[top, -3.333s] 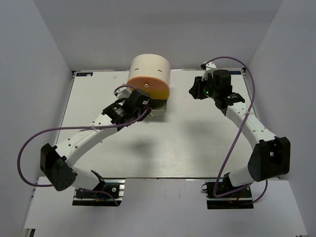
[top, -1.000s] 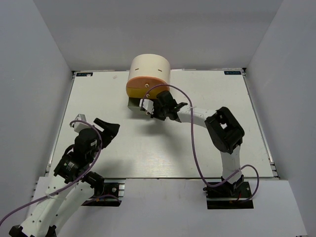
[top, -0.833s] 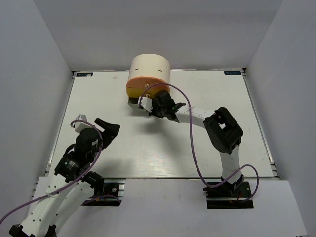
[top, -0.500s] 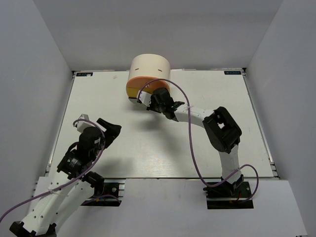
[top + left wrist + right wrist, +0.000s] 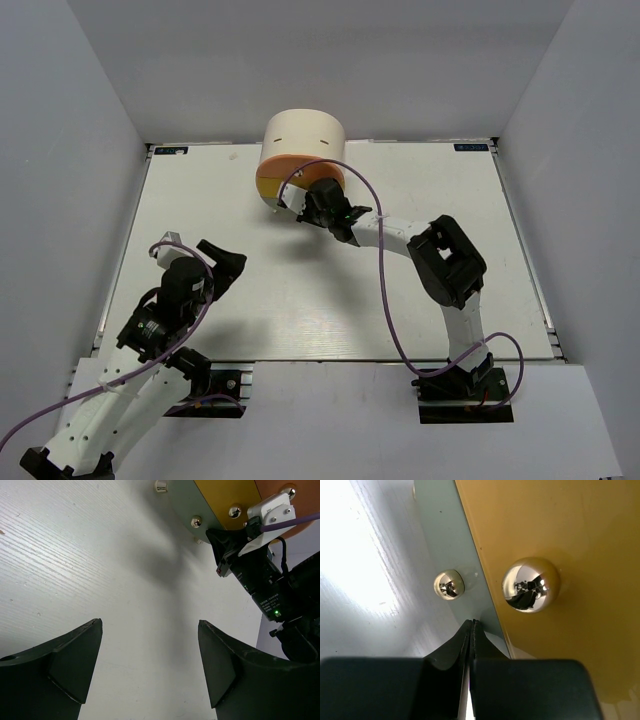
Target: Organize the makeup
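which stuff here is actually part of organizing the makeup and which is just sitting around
In the job: right gripper, shut, tips at the grey-green drawer; drawer box it works at. No makeup in sight.
Just there: left gripper, open, holding nothing above the table.

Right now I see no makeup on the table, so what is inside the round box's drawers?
Only fronts show: the grey-green drawer and the yellow drawer, each with a gold knob, the shut right hand before them. Their contents are hidden.
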